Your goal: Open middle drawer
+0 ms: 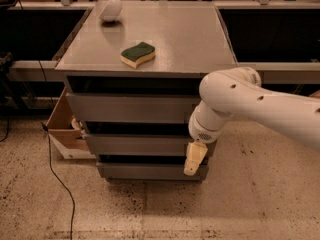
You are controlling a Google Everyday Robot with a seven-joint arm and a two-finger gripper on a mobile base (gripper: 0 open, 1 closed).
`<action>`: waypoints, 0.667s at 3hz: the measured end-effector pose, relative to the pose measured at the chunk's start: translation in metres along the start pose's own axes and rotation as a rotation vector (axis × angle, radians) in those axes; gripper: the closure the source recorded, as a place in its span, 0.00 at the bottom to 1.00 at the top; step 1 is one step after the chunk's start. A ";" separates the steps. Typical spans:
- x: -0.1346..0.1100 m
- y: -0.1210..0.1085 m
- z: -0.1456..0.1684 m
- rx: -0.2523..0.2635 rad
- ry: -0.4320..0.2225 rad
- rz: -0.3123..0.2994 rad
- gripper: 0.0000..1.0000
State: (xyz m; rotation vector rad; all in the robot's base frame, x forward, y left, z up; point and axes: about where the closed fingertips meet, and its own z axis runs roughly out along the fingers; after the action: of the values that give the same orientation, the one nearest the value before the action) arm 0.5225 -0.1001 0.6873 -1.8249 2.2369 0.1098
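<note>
Grey and handleless, the middle drawer [135,145], second of three, should slide stiffly, best hooked behind its top edge near the right corner, where the gripper [194,159] hangs, open or closed I cannot tell.

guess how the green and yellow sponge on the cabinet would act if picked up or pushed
The sponge looks soft and light, so it would probably squash under a grip. Lying flat on the cabinet top, it should slide rather than roll or tip. The end effector is far from it, low at the right end of the middle drawer.
</note>
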 end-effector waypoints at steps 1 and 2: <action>0.011 -0.014 0.054 0.024 0.006 -0.003 0.00; 0.016 -0.033 0.103 0.047 -0.016 -0.019 0.00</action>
State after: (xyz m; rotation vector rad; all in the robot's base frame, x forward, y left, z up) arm 0.5661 -0.1004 0.5877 -1.8137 2.1925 0.0678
